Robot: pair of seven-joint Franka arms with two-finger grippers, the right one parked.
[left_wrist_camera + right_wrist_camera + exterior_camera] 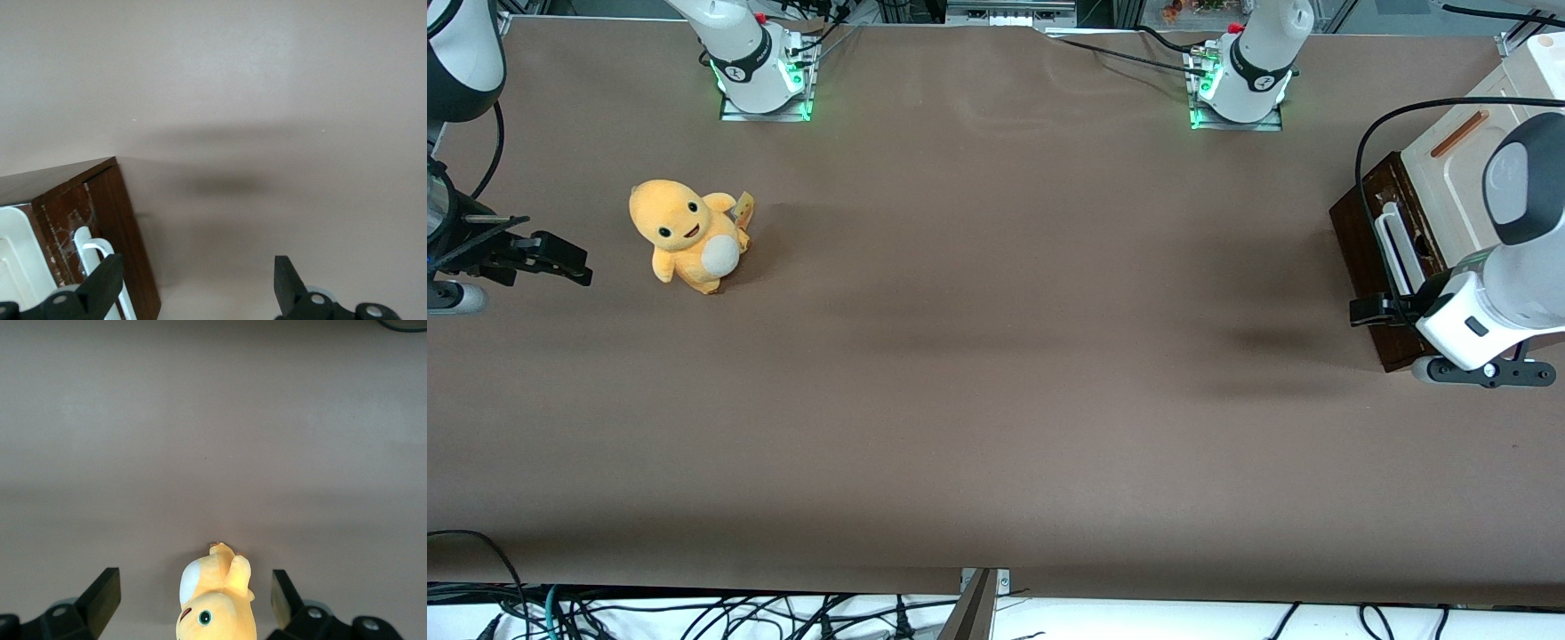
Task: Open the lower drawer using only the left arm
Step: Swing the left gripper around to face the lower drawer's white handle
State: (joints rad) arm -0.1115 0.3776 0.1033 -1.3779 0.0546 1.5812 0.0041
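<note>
The lower drawer shows its dark brown front at the working arm's end of the table, with a white bar handle across it. The left arm reaches over the cabinet. Its black gripper hangs in front of the drawer, at the end of the handle nearer the front camera. In the left wrist view the gripper is open. One of its fingers overlaps the handle, and the drawer front's edge and bare table show between the two fingers.
A cream panel with a small orange-brown handle sits above the drawer on the cabinet. An orange plush toy stands toward the parked arm's end of the table. Two arm bases sit farthest from the front camera.
</note>
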